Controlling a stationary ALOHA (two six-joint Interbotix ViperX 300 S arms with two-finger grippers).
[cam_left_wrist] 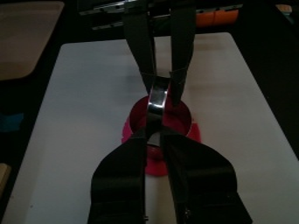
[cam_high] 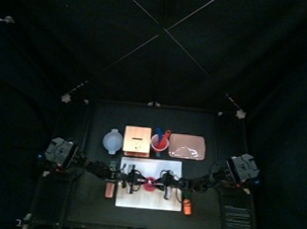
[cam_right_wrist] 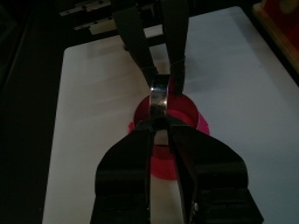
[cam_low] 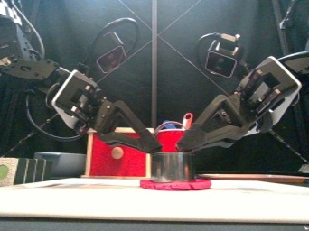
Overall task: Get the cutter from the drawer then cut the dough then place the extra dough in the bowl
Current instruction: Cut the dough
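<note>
A round metal cutter (cam_low: 169, 167) stands on a flat red dough disc (cam_low: 176, 184) on the white cutting board (cam_low: 72, 186). Both arms lean in from their sides and meet over it. My left gripper (cam_low: 156, 144) is shut on the cutter's left rim, and my right gripper (cam_low: 186, 144) is shut on its right rim. In the left wrist view my jaws (cam_left_wrist: 160, 133) pinch the cutter (cam_left_wrist: 162, 93) over the dough (cam_left_wrist: 139, 131). The right wrist view has the same grip (cam_right_wrist: 160, 125) on the cutter (cam_right_wrist: 159, 96), with dough (cam_right_wrist: 188, 119) beneath it.
Behind the board stand the blue-grey bowl (cam_high: 111, 140), the wooden box (cam_high: 141, 137) with its red drawer front (cam_low: 115, 153), the red cup (cam_low: 173, 135) with toy knives, and the pink tray (cam_high: 190, 146). An orange toy (cam_high: 185, 205) lies on the board's right.
</note>
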